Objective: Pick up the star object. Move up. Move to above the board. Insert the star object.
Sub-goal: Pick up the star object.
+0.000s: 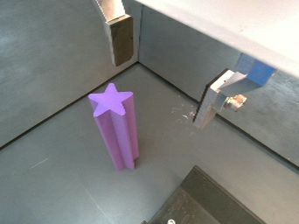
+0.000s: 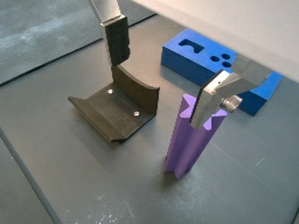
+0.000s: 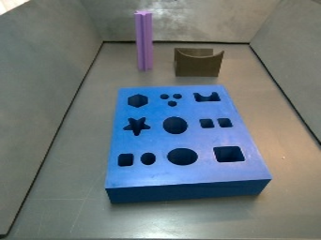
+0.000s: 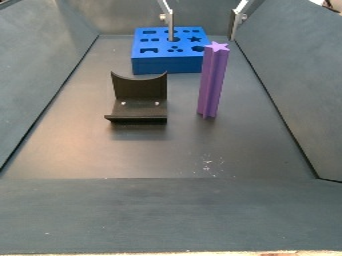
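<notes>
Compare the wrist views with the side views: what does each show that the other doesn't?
Wrist views only: a close view of the dark pads of the gripper, which hangs open above the upright star object. Side views only: the whole board with its star hole. Shared: star object, fixture, part of the board.

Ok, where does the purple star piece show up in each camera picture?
Wrist view: star object stands upright mid-frame, star top showing; open gripper above it.
Wrist view: it stands right of centre, partly behind a finger.
Side view: upright at the far end.
Side view: upright mid-frame.
Shared landmark: the fixture beside it.
</notes>
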Robot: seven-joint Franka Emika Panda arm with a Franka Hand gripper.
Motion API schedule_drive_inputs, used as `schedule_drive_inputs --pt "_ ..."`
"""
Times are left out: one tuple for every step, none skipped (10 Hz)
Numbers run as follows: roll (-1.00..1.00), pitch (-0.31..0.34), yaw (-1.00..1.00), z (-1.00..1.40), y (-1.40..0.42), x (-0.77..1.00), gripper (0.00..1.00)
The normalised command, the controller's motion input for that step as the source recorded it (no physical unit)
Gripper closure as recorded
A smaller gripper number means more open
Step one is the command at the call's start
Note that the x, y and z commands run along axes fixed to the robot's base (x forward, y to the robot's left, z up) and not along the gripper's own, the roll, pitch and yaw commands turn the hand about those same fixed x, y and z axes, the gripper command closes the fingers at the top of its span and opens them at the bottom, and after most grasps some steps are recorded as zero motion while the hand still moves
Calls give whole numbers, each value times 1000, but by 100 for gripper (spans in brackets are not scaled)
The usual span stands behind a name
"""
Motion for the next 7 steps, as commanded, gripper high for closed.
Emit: schedule_drive_inputs --pt "0 0 0 0 -23 0 0" --pt "0 0 0 -51 89 0 0" --pt "0 120 -606 -200 -51 163 0" --pt "3 19 -1000 -306 0 -9 0" --pt "1 107 -277 0 0 283 0" --pt "0 0 0 -20 -29 0 0" --pt "0 -130 169 -403 -391 -771 0"
